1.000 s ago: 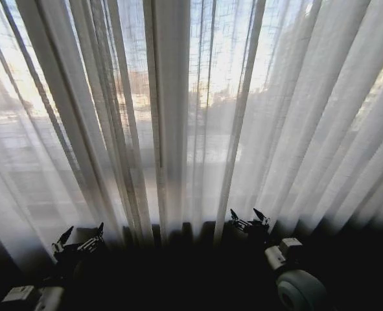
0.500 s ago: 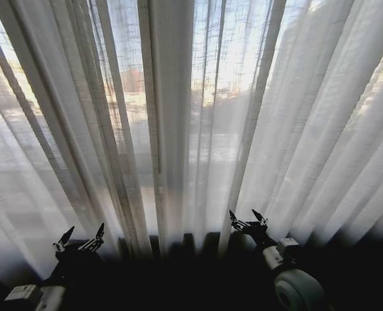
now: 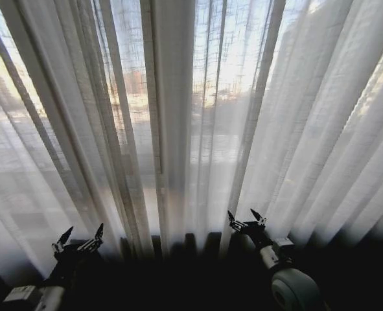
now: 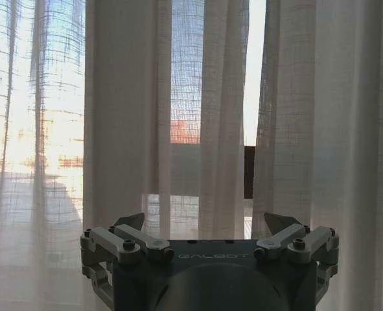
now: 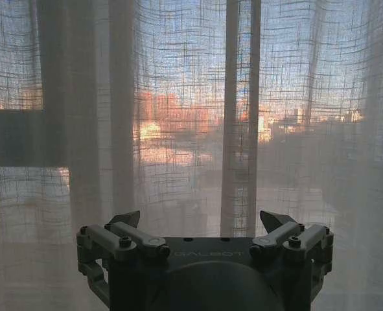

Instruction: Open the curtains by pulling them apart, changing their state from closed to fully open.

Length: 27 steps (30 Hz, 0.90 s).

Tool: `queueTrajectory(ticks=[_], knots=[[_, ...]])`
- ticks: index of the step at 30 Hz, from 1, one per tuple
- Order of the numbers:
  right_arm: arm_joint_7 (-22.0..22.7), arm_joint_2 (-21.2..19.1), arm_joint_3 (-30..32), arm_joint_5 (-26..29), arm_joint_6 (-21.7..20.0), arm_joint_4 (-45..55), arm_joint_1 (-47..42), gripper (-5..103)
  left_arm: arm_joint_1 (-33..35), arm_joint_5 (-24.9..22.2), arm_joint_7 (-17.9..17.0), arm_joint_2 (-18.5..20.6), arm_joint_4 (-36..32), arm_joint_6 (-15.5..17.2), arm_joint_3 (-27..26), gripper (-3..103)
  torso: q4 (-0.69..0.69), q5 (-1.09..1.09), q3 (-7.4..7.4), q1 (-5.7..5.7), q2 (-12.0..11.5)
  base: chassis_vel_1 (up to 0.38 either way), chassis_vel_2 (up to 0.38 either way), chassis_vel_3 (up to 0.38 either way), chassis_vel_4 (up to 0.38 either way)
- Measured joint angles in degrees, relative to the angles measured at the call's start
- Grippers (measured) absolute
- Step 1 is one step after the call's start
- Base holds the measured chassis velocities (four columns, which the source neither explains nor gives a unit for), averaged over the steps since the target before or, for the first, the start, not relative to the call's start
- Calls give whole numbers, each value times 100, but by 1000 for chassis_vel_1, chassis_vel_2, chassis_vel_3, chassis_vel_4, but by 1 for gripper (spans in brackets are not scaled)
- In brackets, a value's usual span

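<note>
The curtains hang closed across the whole window as sheer off-white pleated panels; they also fill the background in the wrist views, curtains and curtains. A narrow bright slit shows between two folds in the left wrist view. My left gripper stands open at the lower left, just short of the fabric. At the lower centre-right my right gripper is open too, its tips close to a fold. In each wrist view the fingers and fingers are spread wide with nothing between them.
A dark window frame bar shows through the slit between the folds. Buildings and a bright sky are visible outside through the fabric. The floor strip along the bottom of the head view is dark.
The whole head view has shifted, so the camera moved closer to the curtains. Both grippers stay open and now sit slightly nearer the fabric.
</note>
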Motion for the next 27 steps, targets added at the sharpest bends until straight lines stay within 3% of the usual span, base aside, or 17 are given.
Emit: queueTrajectory(ticks=[9,27], knots=[[-12,14,3,-21,4,35,-37,100,58,48,10,-63,-47,-62,-9,100,1,-1,0,2,0,207,212,-209,-207],[-53,16,12,-100,19,175,-221,100,194,143,127,-302,-133,-219,-60,100,1,-2,0,2,-1,335,336,-340,-327]])
